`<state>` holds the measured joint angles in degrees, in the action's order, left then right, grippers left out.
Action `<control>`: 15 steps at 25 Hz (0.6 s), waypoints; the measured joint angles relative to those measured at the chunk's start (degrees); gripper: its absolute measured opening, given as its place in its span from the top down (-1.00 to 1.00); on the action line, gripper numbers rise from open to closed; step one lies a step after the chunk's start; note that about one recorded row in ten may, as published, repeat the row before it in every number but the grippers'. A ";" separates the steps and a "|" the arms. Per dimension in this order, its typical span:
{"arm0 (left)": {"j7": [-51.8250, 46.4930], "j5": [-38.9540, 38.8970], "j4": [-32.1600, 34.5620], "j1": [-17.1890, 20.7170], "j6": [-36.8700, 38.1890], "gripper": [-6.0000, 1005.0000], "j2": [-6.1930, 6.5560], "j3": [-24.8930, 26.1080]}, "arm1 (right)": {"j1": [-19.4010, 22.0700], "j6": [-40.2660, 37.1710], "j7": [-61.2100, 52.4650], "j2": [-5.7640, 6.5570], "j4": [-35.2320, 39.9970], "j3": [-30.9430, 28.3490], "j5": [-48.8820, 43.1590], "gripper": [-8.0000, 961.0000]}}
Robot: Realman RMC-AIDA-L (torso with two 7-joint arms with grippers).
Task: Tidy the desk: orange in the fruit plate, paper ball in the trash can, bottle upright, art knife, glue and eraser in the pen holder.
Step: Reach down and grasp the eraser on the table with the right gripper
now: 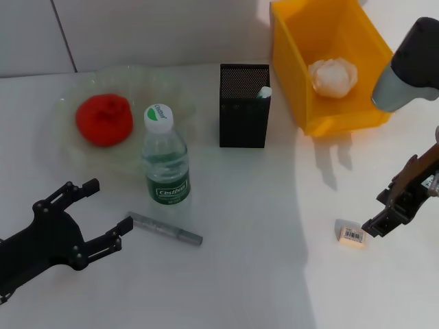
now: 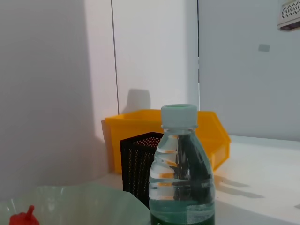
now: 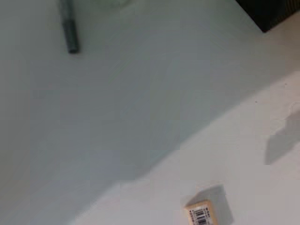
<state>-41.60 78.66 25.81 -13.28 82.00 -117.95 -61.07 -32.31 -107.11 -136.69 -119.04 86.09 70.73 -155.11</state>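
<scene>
**Desk tidy well advanced: knife and eraser left on the bench**

Most of the job is judged to be done. The orange (image 1: 103, 119) is seen lying in the fruit plate (image 1: 72, 156), toward the robot's left at the back of the bench (image 1: 260, 274). The paper ball (image 1: 333, 76) is seen inside the trash can (image 1: 295, 48) at the back right. The bottle (image 1: 165, 157) is found upright, cap up, just in front of the plate rim. A white tip, taken to be the glue (image 1: 265, 92), is seen poking out of the pen holder (image 1: 244, 116), which stands between the plate and the trash can.

Two things are left on the bench. The art knife (image 1: 165, 229) lies flat in front of the bottle, with one end near the left tool (image 1: 110, 214). That tool is seen low over the bench at the front left, its fingers spread wide and nothing held. The eraser (image 1: 351, 235) lies barcode-up at the front right, well apart from the pen holder. The right tool (image 1: 383, 223) is seen just beside it, low and on its outer side; its fingers are partly open, and no contact with the eraser can be confirmed.

Both remaining items are still to be lifted and dropped into the pen holder.
</scene>
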 joint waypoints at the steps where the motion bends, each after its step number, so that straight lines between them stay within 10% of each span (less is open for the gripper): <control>1: -0.03 0.00 0.03 0.00 0.00 -0.72 0.00 -0.01 | 0.54 0.98 0.50 -0.01 -0.12 0.67 -0.05 -0.32; 15: -0.06 0.00 -0.11 0.06 0.12 -0.72 -0.07 -0.45 | 2.32 8.01 2.50 -0.14 -4.46 7.98 -0.25 -0.29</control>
<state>-41.66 78.66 25.70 -13.22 82.12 -118.02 -61.52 -29.99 -99.10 -134.19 -119.18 81.63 78.70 -155.36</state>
